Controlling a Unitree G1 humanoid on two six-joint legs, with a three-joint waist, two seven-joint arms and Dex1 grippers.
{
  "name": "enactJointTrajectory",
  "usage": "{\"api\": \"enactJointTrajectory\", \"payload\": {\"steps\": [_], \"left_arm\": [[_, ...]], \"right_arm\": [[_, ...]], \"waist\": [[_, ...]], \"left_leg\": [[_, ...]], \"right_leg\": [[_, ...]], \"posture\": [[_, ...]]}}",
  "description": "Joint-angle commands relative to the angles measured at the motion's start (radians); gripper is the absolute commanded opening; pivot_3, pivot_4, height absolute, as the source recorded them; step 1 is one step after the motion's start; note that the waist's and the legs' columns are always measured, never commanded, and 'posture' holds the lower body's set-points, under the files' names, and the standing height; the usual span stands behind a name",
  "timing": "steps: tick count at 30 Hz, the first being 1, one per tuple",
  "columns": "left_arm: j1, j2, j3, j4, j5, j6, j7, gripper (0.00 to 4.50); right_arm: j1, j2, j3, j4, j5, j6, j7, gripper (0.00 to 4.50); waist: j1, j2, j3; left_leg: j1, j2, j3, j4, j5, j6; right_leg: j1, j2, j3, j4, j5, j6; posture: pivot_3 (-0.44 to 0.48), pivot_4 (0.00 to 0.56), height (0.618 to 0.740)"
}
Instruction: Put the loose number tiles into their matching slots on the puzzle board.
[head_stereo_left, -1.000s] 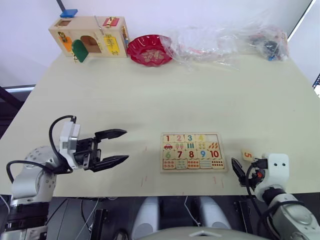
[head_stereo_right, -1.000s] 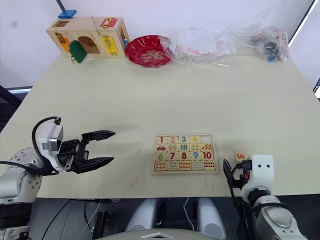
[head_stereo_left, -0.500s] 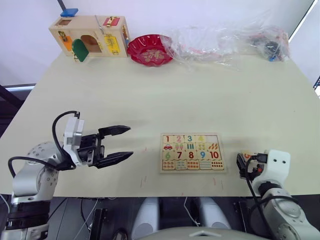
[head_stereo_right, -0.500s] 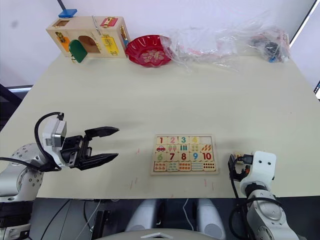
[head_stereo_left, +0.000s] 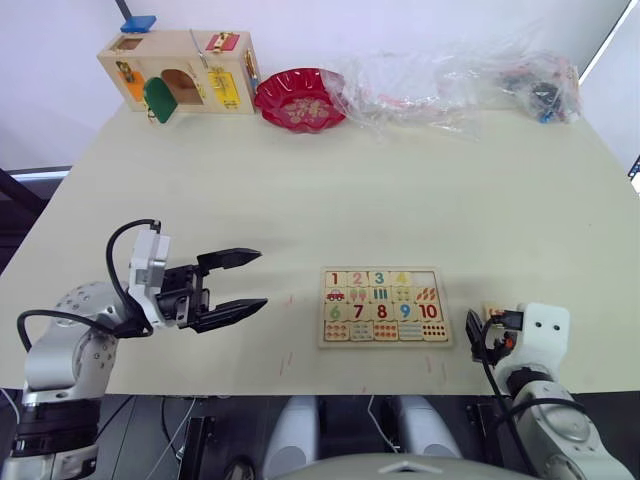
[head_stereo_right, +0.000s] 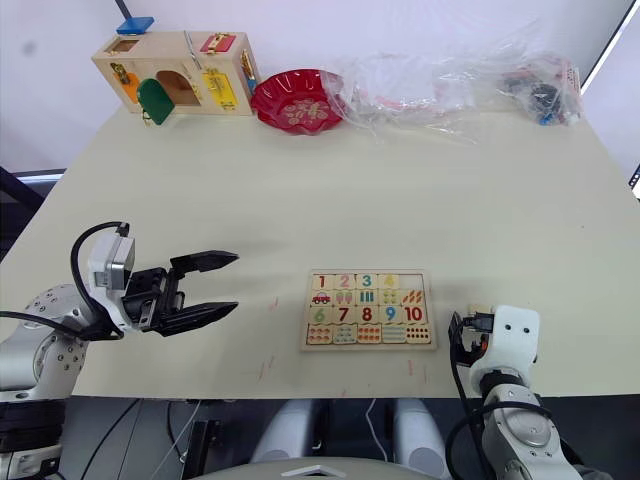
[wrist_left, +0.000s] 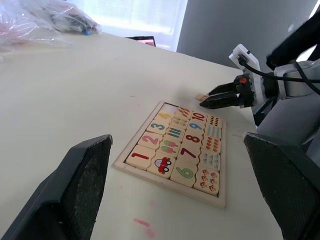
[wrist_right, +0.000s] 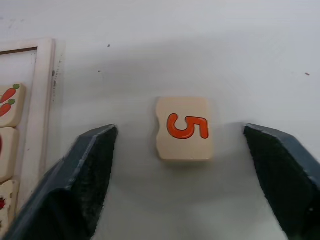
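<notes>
A test lab by its look: a bare table (head_stereo_left: 400, 190) against a plain white wall (head_stereo_left: 400, 25).

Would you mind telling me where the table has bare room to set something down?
The widest bare stretch of table lies between the puzzle board and the far row. Another lies between the left gripper and the board. The far edge is crowded: latch box, red bowl, plastic bags. Right of the board is tight, with the 5 tile between the right gripper's open jaws.

Right pincer (wrist_right: 182, 165) — now over 5 tile (wrist_right: 183, 128)
</notes>
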Motion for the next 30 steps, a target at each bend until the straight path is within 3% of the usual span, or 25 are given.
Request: {"api": "enactJointTrajectory", "payload": {"steps": [1,3,13,14,18,20,26,30], "left_arm": [[-0.008,0.015,0.017,-0.044,-0.025,0.002,0.001,4.50],[-0.008,0.014,0.016,-0.044,-0.024,0.001,0.001,4.50],[0.000,0.005,0.018,-0.014,-0.013,-0.023,-0.017,4.50],[0.001,0.004,0.019,-0.009,-0.012,-0.027,-0.021,4.50],[0.006,0.001,0.021,0.005,-0.010,-0.040,-0.028,4.50],[0.010,0.001,0.021,0.013,-0.010,-0.047,-0.035,4.50],[0.013,-0.001,0.018,0.033,-0.007,-0.066,-0.049,4.50],[0.023,-0.008,0.019,0.032,-0.006,-0.076,-0.053,4.50]], "right_arm": [[0.024,0.012,0.003,-0.017,-0.005,-0.004,0.000,2.44],[0.027,0.010,0.005,-0.019,-0.011,-0.004,0.001,1.35],[0.035,-0.004,-0.002,-0.030,-0.026,-0.006,0.017,1.35],[0.033,-0.011,-0.003,-0.031,-0.027,-0.006,0.023,1.02],[0.006,-0.094,-0.032,-0.062,0.010,0.023,0.113,0.95],[-0.014,-0.185,-0.057,-0.085,0.052,0.047,0.206,0.95],[-0.163,-0.621,-0.273,-0.072,0.253,0.138,0.597,0.95],[-0.351,-0.945,-0.268,0.028,0.319,0.141,0.845,0.95]], "waist": [[0.000,0.000,0.000],[0.000,0.000,0.000],[0.001,-0.001,-0.001],[0.000,-0.001,-0.001],[-0.002,-0.001,-0.001],[-0.003,-0.001,-0.001],[-0.005,0.001,0.001],[-0.005,0.002,0.001]], "left_leg": [[0.000,0.000,0.000,0.000,0.000,0.000],[0.000,0.000,0.000,0.000,0.000,0.000],[0.000,0.000,0.000,-0.001,0.000,0.000],[0.000,0.000,0.000,-0.001,0.000,0.000],[0.000,-0.001,0.001,-0.001,0.000,0.000],[0.001,-0.001,0.003,0.000,0.000,0.000],[0.001,-0.001,0.004,0.008,0.000,0.000],[0.002,0.000,0.004,0.010,0.000,0.000]], "right_leg": [[0.000,0.000,0.000,0.000,0.000,0.000],[0.000,0.000,0.000,0.000,0.000,0.000],[0.000,0.000,0.000,0.000,0.000,0.000],[0.000,0.000,0.000,0.000,0.000,0.000],[0.000,-0.001,0.001,-0.001,0.000,0.000],[0.000,-0.003,0.002,-0.001,0.000,0.001],[0.002,0.000,0.001,0.001,0.001,0.001],[0.005,0.002,0.000,0.001,0.001,0.001]], "posture": [[0.000,0.150,0.740],[0.000,0.150,0.740],[0.000,0.150,0.740],[0.000,0.150,0.740],[0.000,0.150,0.740],[0.000,0.150,0.740],[0.000,0.150,0.740],[0.000,0.150,0.740]]}}
